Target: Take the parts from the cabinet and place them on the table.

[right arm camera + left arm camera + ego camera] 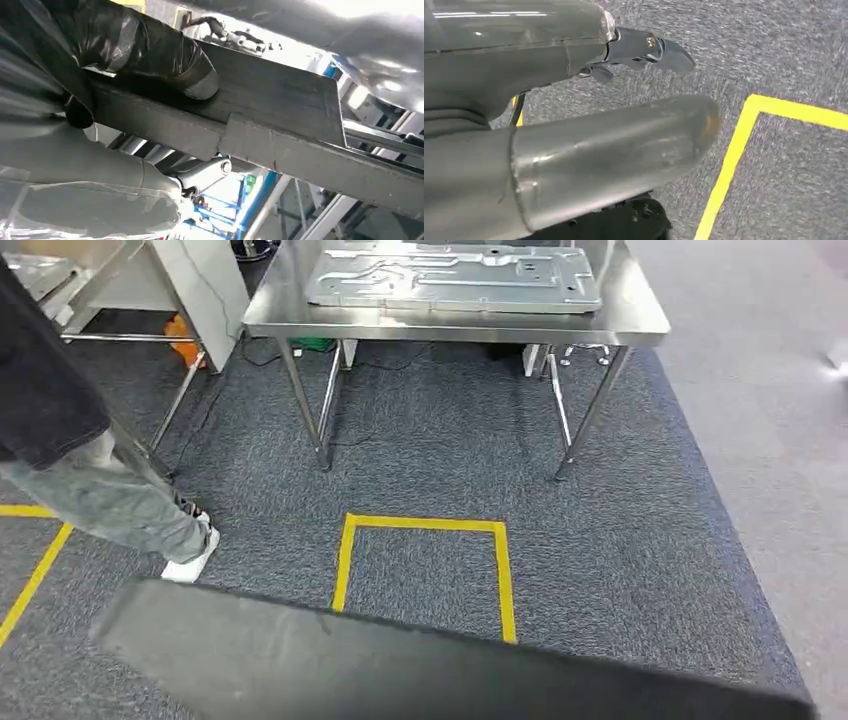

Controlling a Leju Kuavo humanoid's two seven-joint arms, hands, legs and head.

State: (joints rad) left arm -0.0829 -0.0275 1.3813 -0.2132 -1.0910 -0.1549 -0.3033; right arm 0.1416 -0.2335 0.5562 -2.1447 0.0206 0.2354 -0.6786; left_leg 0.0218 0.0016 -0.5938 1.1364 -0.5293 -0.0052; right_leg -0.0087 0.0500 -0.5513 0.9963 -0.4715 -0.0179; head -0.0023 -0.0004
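A dark flat panel [420,665] stretches across the near edge of the head view, slightly tilted, above the grey carpet [600,540] and just short of a yellow taped square [425,570]. In the right wrist view the right hand [145,65] grips this panel [280,105]: dark fingers [195,75] lie across one face and the thumb [100,175] presses from the other side, the panel's edge running away from the palm. The left hand [574,125] shows in its wrist view with thumb [614,150] and fingers [649,50] apart over the carpet; whether it touches the panel I cannot tell. Ahead stands a steel table [640,325] with a pressed metal sheet [455,278] lying flat on it. A person [70,440] stands to the left, one white shoe [190,560] near the panel's corner
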